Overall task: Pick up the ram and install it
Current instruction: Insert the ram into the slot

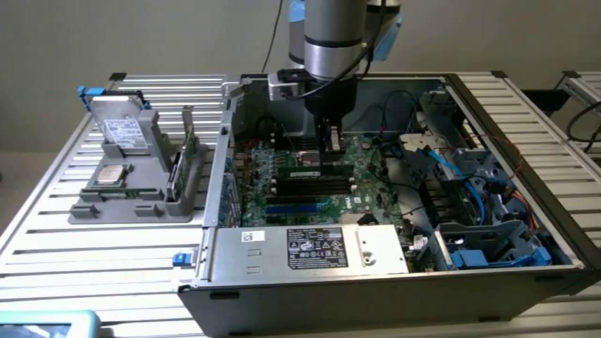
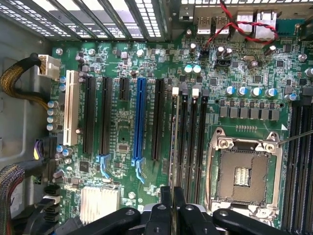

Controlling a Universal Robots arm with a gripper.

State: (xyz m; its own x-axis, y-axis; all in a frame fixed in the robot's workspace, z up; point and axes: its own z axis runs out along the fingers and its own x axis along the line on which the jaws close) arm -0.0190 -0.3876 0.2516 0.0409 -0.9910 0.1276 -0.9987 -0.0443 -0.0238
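Note:
The ram (image 1: 314, 172) is a thin green stick with a pale label, standing on its long edge inside the open computer case (image 1: 526, 278). My gripper (image 1: 329, 151) reaches down from above and is shut on its top edge. In the wrist view the ram (image 2: 174, 137) shows edge-on as a thin line running away from my gripper (image 2: 172, 196), lined up along the outermost of the black memory slots (image 2: 193, 142). The same slots (image 1: 314, 187) lie just below the stick in the exterior view. Whether the stick sits in a slot or hovers just above it, I cannot tell.
A grey holder (image 1: 131, 201) on the slatted table at the exterior view's left carries a hard drive (image 1: 122, 130), a square processor chip (image 1: 112, 173) and an upright green card (image 1: 188, 151). Beside the slots lie an open processor socket (image 2: 242, 174), expansion slots (image 2: 139, 122), a power supply (image 1: 310, 250) and blue cables (image 1: 469, 176).

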